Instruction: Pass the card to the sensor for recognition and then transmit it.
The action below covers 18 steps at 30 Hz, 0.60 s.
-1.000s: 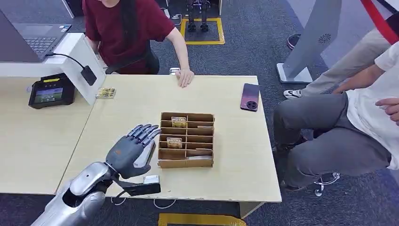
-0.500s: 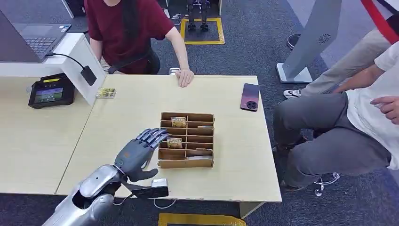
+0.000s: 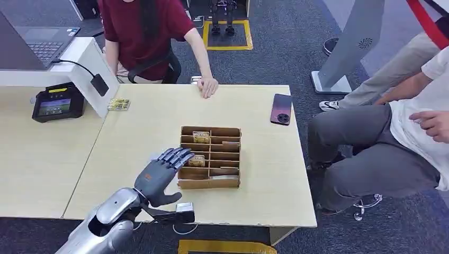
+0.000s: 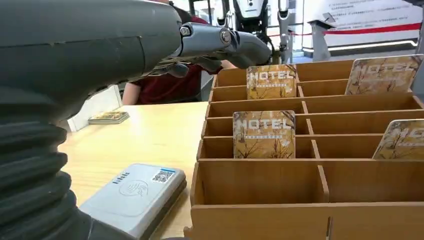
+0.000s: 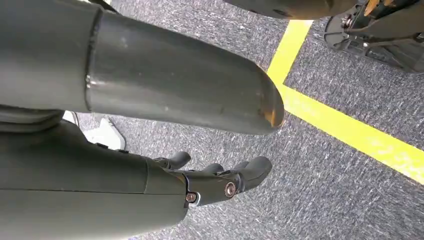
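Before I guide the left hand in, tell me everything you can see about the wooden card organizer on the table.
The card organizer is a shallow open-topped box of thin light-brown wood or board, split by dividers into rows of slots. It sits flat on the pale table, towards its near edge. Several slots hold printed "HOTEL" cards standing on edge; others look empty. The left hand, fingers spread, reaches its left side, fingertips over the edge; contact is unclear. A grey card reader lies beside it.

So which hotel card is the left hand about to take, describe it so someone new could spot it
Start at the wooden rack in the middle of the light table. The card stands upright in the rack's left column, around the middle rows, just past the left hand's fingertips. Probably this one: unlike the matching card in the back row, it is the left-column card nearest the hand.
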Available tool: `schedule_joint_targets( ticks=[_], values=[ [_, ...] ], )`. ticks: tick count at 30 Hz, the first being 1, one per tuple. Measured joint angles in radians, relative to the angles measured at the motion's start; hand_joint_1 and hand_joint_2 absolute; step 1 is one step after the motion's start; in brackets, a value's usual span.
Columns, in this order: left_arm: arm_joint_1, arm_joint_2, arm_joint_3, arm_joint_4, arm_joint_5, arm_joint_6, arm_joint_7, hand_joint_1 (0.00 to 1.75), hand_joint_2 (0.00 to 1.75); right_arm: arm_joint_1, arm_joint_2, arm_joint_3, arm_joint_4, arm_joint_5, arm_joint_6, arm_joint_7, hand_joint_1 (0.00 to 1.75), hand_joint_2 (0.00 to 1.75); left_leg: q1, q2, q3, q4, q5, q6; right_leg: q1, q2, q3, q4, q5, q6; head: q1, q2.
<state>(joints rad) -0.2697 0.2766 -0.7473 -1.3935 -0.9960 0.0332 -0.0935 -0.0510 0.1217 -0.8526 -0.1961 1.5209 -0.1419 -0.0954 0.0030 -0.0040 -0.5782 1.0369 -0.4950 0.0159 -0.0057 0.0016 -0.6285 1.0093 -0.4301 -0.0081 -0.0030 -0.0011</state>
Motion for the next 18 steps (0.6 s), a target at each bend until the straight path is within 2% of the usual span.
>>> schedule_joint_targets(
  ticks=[12, 18],
  values=[
    [-0.006, -0.057, 0.0, 0.037, -0.052, 0.042, 0.054, 0.0, 1.75, -0.001, 0.007, 0.0, 0.0, 0.014, 0.0, 0.0, 0.0, 0.0, 0.0, 0.0, 0.0, 0.0, 0.0, 0.0, 0.0, 0.0, 0.0, 0.0, 0.0, 0.0, 0.0, 0.0],
    [-0.007, -0.072, 0.0, 0.059, -0.051, 0.049, 0.056, 0.0, 1.75, -0.001, 0.007, 0.0, 0.0, 0.015, -0.001, 0.0, 0.0, 0.0, 0.0, 0.0, 0.0, 0.0, 0.0, 0.0, 0.0, 0.0, 0.0, 0.0, 0.0, 0.0, 0.0, 0.0]
  ],
)
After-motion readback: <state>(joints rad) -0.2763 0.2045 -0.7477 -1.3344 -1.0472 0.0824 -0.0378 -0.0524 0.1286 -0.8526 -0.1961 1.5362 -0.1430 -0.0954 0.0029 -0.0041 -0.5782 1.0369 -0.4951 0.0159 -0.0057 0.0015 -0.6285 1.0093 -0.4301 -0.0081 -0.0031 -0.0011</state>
